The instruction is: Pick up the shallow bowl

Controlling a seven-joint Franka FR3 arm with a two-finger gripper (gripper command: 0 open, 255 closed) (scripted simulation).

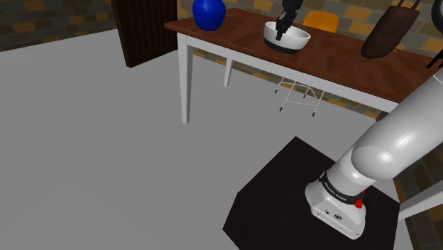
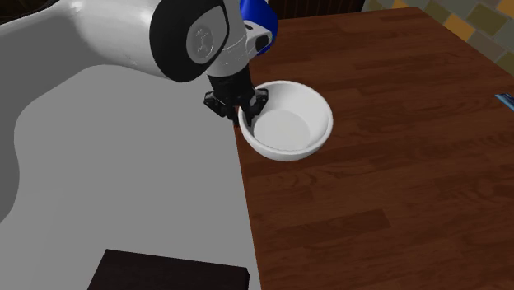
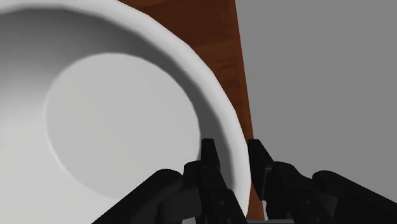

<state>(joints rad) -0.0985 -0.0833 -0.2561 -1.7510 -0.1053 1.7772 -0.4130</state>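
**Position of the object relative to the gripper.** In the shoulder view, upper middle, the shallow bowl (image 1: pixel 287 39) lies over the brown wooden table (image 1: pixel 355 64). The gripper (image 1: pixel 282 30) descends onto the left part of its rim. In the second exterior view, upper middle, the gripper (image 2: pixel 242 111) meets the shallow bowl (image 2: pixel 288 123) at the rim's left side. This is near the left edge of the table (image 2: pixel 371 206), and grey floor (image 2: pixel 123 181) lies beyond that edge. In the wrist view, the rim of the shallow bowl (image 3: pixel 95 108) passes between the two fingers (image 3: pixel 208 153). One tip is inside the wall and the other is outside it, over the edge of the table (image 3: pixel 222 38). The gripper (image 3: pixel 233 151) is drawn narrow, with its pads set against both faces of the rim, clasping it. Whether the base touches the tabletop cannot be told.

**Appearance of the object.** The bowl is plain white and round, with a thick rounded rim, gently sloping walls and a flat circular floor.

**Containers, left to right, shoulder view.**
- A blue vase (image 1: pixel 209 13) stands at the table's left end; its contents are hidden.
- The shallow bowl has a bare white interior, with the inner fingertip just within the rim.
- A dark brown vessel (image 1: pixel 387 32) stands at the upper right; its interior is not visible.
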